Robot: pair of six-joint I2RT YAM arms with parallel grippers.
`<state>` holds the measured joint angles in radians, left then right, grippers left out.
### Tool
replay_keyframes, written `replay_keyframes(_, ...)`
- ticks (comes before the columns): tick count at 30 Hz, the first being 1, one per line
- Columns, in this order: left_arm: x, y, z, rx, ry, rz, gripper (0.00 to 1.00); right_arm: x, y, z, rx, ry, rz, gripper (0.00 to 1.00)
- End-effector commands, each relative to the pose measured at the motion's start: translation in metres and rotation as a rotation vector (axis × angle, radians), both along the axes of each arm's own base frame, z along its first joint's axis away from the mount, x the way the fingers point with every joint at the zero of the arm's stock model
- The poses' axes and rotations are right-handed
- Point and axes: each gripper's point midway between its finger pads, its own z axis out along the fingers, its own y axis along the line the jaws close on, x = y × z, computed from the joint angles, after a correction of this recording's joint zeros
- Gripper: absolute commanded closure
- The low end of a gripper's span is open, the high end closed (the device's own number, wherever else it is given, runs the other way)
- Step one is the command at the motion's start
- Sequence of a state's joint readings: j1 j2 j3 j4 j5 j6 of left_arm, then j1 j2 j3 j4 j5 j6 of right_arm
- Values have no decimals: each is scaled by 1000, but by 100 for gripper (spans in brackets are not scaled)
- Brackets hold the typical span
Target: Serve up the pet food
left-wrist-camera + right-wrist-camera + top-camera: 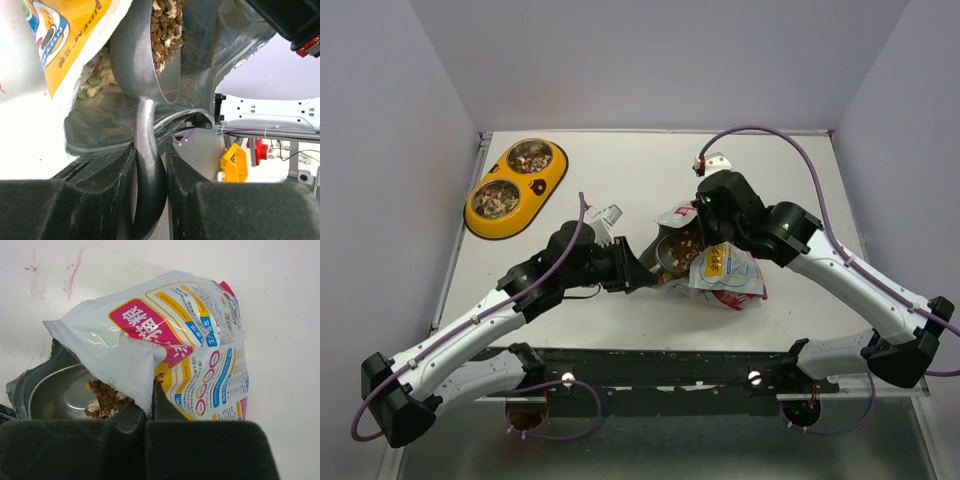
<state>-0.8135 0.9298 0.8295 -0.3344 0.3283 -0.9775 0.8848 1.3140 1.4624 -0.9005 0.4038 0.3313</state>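
Grey walls [380, 150] close round a white bench [620, 170]. Well right of the yellow double bowl [558, 170], and nearer the arms, lies the pouch [725, 270], mouth agape. The left claw [150, 165] pinches the silver scoop [145, 65] by its handle, its cup inside the pouch and heaped with kibble [165, 30]. The right claw [149, 407] pinches the pouch's upper lip.

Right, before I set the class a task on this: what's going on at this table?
The left gripper holds a metal scoop by its handle. The scoop's cup is pushed into the open pet food pouch and is loaded with kibble. The right gripper pinches the pouch's edge, holding its mouth open. The yellow double bowl at the far left already has food in both cups.
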Motion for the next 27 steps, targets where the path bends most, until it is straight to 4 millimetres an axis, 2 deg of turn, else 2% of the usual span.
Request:
replay_keyframes(1,-9,6,16,-94,12,-11,100,5,5,37,102,-106,-9,99)
replay_keyframes(6,-17,14,23,-196,38,-20,100,8,0,35,79,-113,-32,99)
replay_keyframes(13,-19,27,15,-305,0,-8,100,9,-3,41,83,-127,-48,99)
replay_keyframes(17,-4,20,12,-376,-58,7,100,9,-2,41,89,-127,-44,99)
replay_keyframes(19,1,13,9,-394,-26,1,100,10,-1,41,92,-128,-47,99)
replay_keyframes(21,-2,12,18,-424,-40,-23,100,10,2,41,94,-122,-38,99)
replay_keyframes(23,-13,20,19,-414,-50,-22,100,9,1,42,92,-126,-35,99)
replay_keyframes(27,-11,35,2,-400,-26,43,100,10,-3,46,85,-141,-41,99)
